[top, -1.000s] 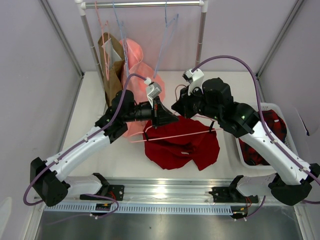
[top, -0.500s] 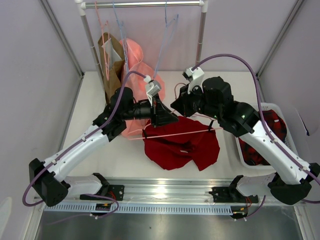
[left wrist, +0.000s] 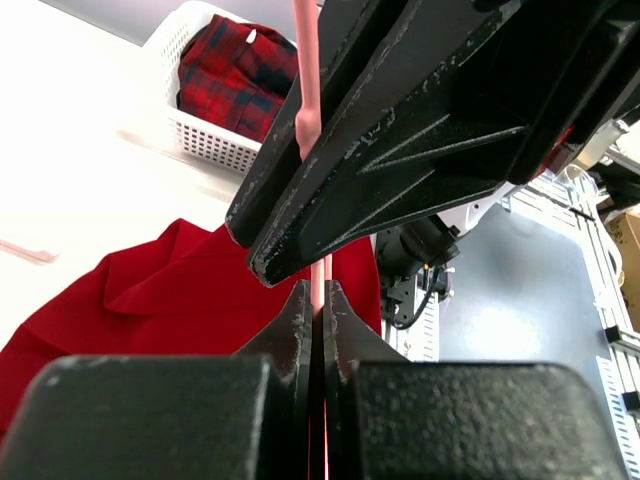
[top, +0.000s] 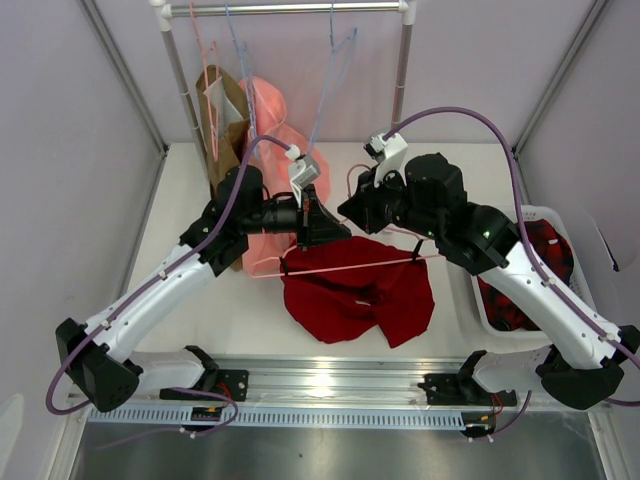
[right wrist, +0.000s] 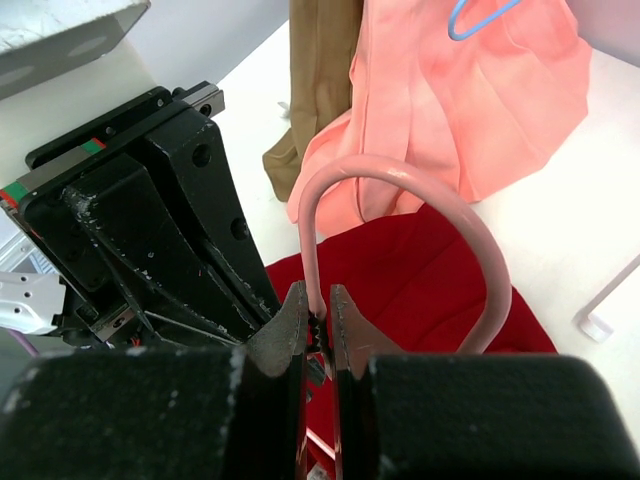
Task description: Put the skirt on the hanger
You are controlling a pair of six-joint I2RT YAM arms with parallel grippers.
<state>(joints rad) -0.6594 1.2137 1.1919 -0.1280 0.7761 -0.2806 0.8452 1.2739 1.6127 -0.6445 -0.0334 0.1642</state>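
The dark red skirt (top: 350, 295) hangs from the hanger by its black loops in front of both arms. The pale pink hanger (top: 300, 270) runs across its upper part. I cannot tell whether the bar passes inside the cloth. My left gripper (top: 338, 234) is shut on a thin pink rod of the hanger (left wrist: 304, 110), with the skirt (left wrist: 170, 295) just beyond the left gripper (left wrist: 318, 292). My right gripper (top: 347, 213) is shut on the hanger at the foot of its hook (right wrist: 410, 185), above the skirt (right wrist: 430, 275). The two grippers nearly touch.
A rail at the back carries light blue hangers (top: 335, 60), a brown garment (top: 222, 130) and a salmon-pink garment (top: 275, 140). A white basket (top: 480, 300) with plaid cloth (top: 548, 250) stands at the right. Walls close in on both sides.
My left gripper opened for a moment and shut again on the hanger. The left arm, the hanger's left end and the skirt have shifted slightly to the left.
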